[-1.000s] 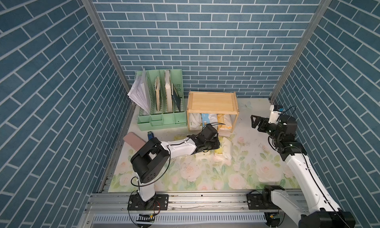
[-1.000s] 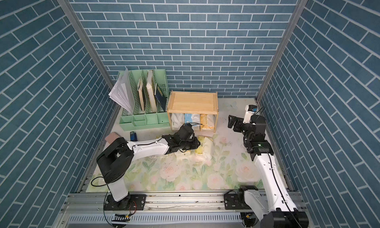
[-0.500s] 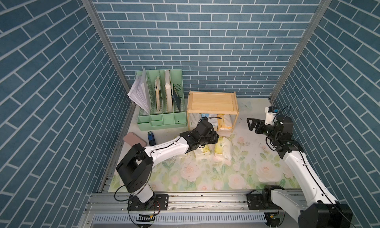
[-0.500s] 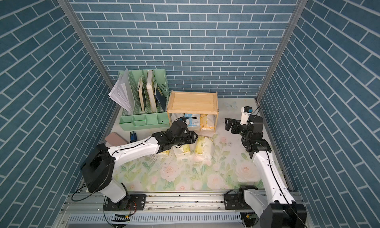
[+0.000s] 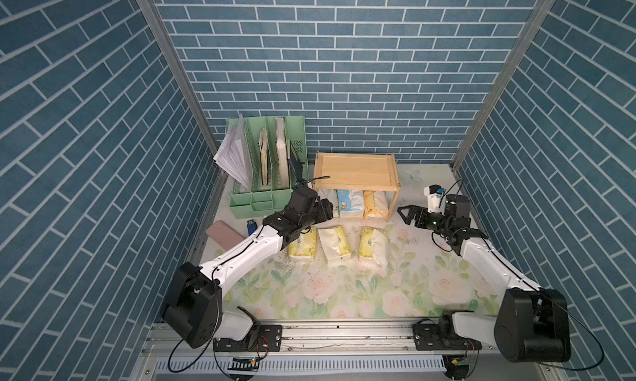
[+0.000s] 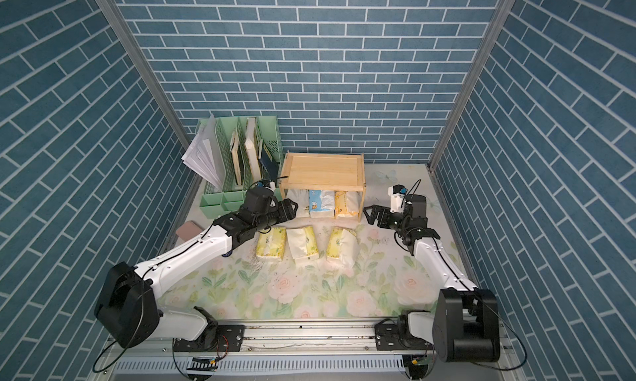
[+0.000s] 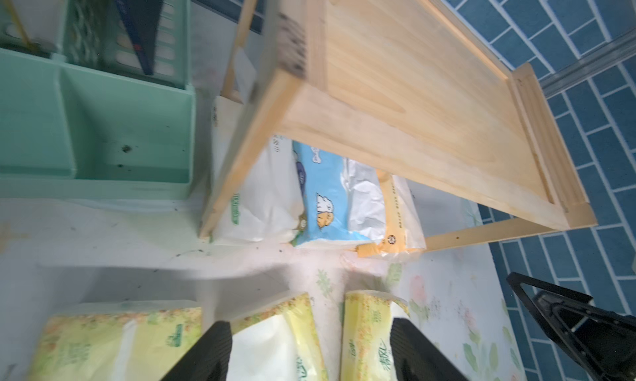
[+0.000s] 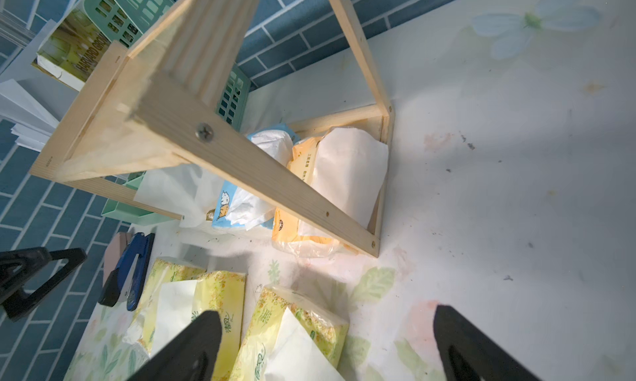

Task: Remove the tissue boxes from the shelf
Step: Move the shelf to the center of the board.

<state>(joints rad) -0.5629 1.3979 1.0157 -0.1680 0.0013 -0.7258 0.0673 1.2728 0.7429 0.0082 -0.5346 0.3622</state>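
Note:
The light wooden shelf (image 5: 356,171) stands at the back of the mat. Its lower tier holds three tissue boxes side by side: a white one (image 7: 265,197), a light blue one with a cartoon (image 5: 349,204) and an orange-yellow one (image 5: 375,205). Three pale yellow tissue boxes (image 5: 303,247) (image 5: 334,245) (image 5: 371,245) lie on the mat in front. My left gripper (image 5: 328,209) hovers open at the shelf's left front corner, just before the white pack, holding nothing (image 7: 309,324). My right gripper (image 5: 407,216) is open and empty to the right of the shelf (image 8: 327,312).
A mint-green file organizer (image 5: 265,176) with papers and books stands just left of the shelf. A pink flat object (image 5: 223,235) and a small blue object (image 5: 251,226) lie at the mat's left edge. Blue brick walls close in on three sides.
The left jaws have spread wide, and that gripper has moved left and back from the yellow packs to the shelf's left front. The right gripper has edged left toward the shelf.

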